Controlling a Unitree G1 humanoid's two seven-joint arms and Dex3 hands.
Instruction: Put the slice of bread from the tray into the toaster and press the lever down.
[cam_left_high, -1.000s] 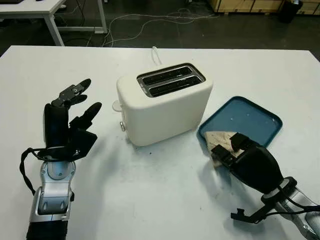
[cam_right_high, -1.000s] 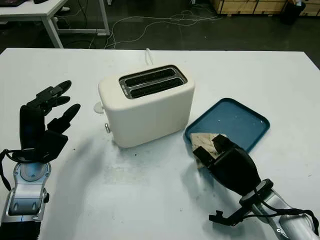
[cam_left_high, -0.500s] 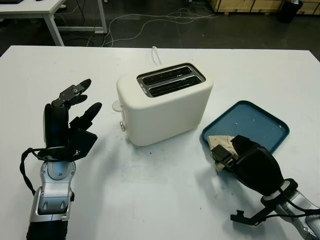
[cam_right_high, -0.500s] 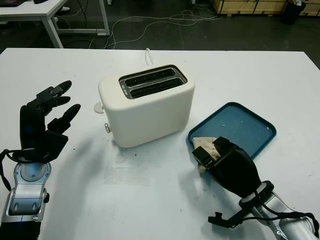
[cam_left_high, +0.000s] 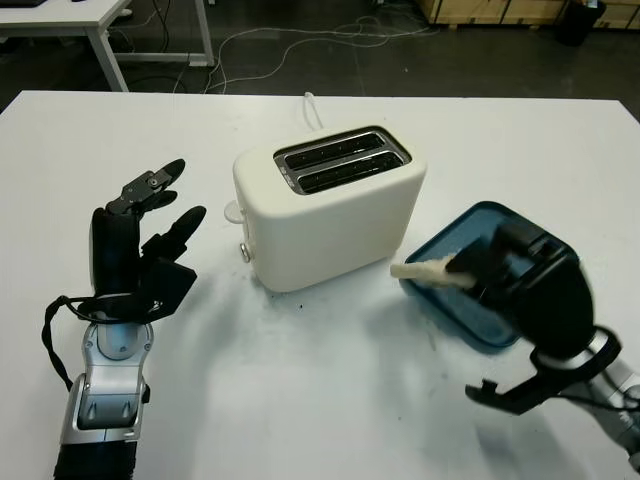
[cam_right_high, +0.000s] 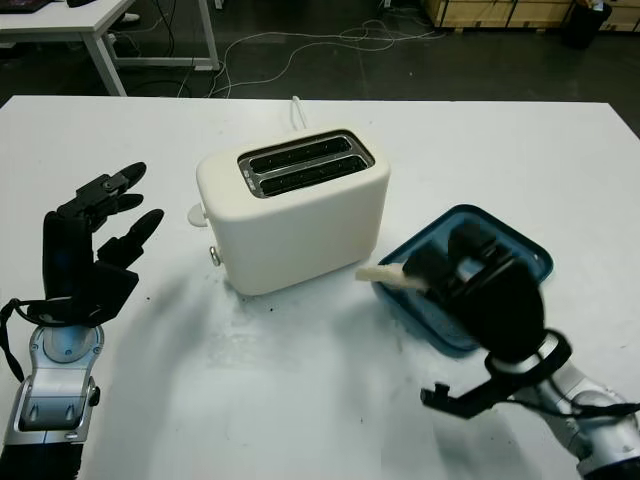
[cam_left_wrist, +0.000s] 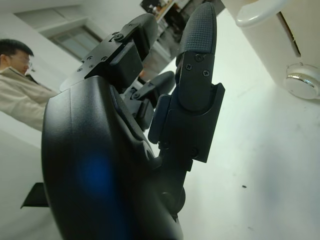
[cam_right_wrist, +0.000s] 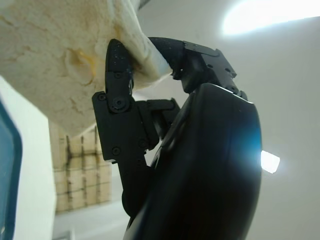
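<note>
Gripping bread slice (cam_left_high: 428, 270) — right hand (cam_left_high: 520, 285); left hand (cam_left_high: 135, 250) open, no writing readable

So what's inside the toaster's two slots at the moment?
Both slots of the toaster look bare, showing metal guides; their bottoms are hidden. The right hand holds the bread slice over the tray.

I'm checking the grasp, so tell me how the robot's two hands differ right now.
The right hand grips the bread slice above the blue tray; the left hand is open and holds nothing. The right hand is right of the toaster, the left hand on the opposite side. Both are black.
</note>
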